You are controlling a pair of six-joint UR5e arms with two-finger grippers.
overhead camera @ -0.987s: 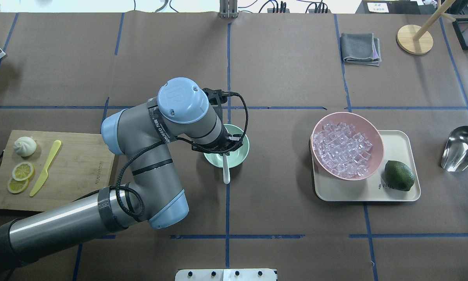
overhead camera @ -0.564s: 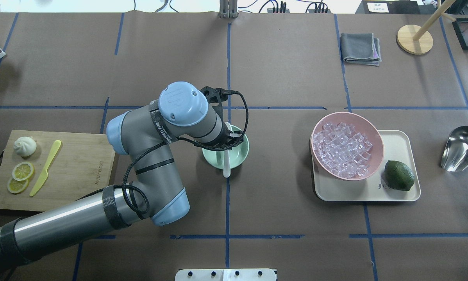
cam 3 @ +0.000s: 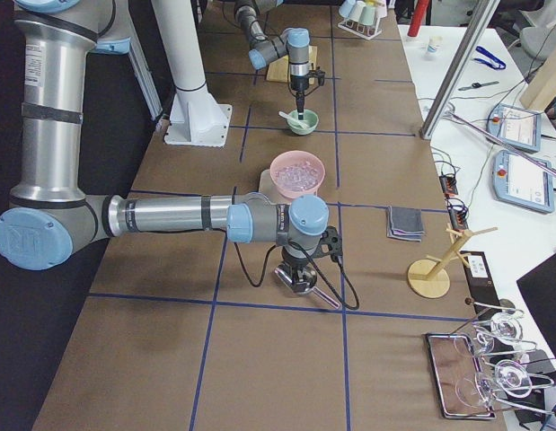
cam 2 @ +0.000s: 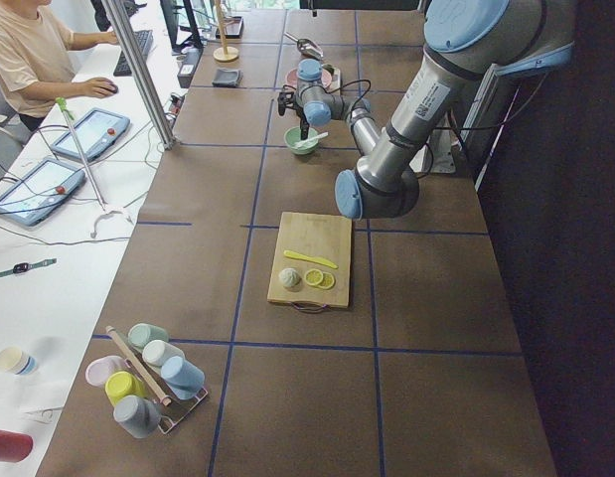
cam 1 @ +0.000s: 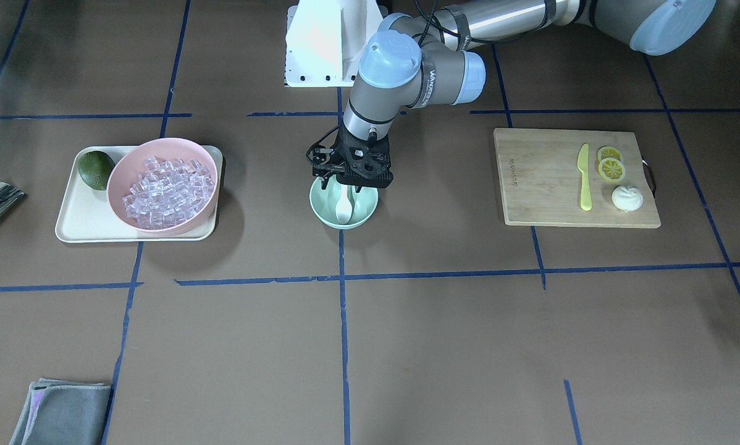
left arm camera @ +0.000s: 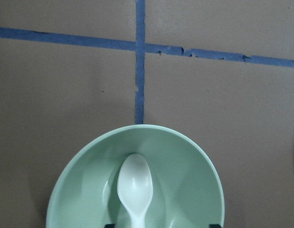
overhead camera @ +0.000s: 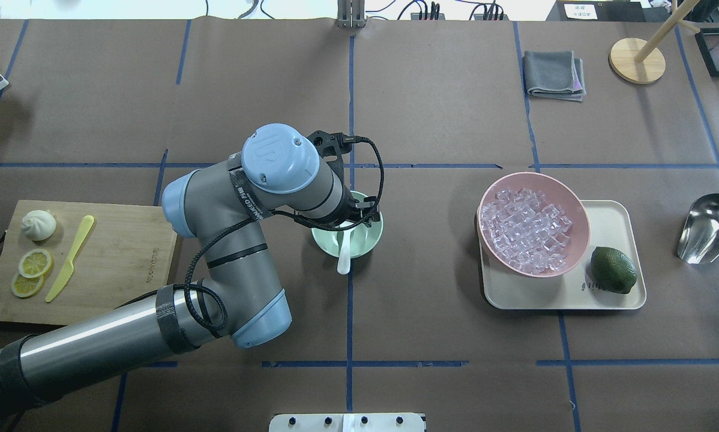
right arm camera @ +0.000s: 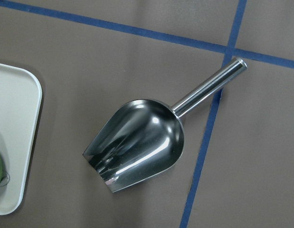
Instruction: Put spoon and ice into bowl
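From the front, the left pincer (cam 1: 343, 187) hangs right over the mint bowl (cam 1: 322, 211), and the spoon (cam 1: 343, 209) has its scoop end inside. Overhead, the handle pokes past the rim at 6 o'clock. The ice (overhead camera: 527, 231) is well off at 3 o'clock in the pink bowl (overhead camera: 578, 233). On the left wrist cam the jaws look spread wide, gripping nothing, I think. From the right end, the right pincer (cam 3: 298, 268) is above the metal scoop (right arm camera: 137, 142) on the surface. Can't tell its state.

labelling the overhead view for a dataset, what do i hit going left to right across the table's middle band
cutting board → mint-green bowl with the spoon → pink bowl of ice → lime → metal scoop
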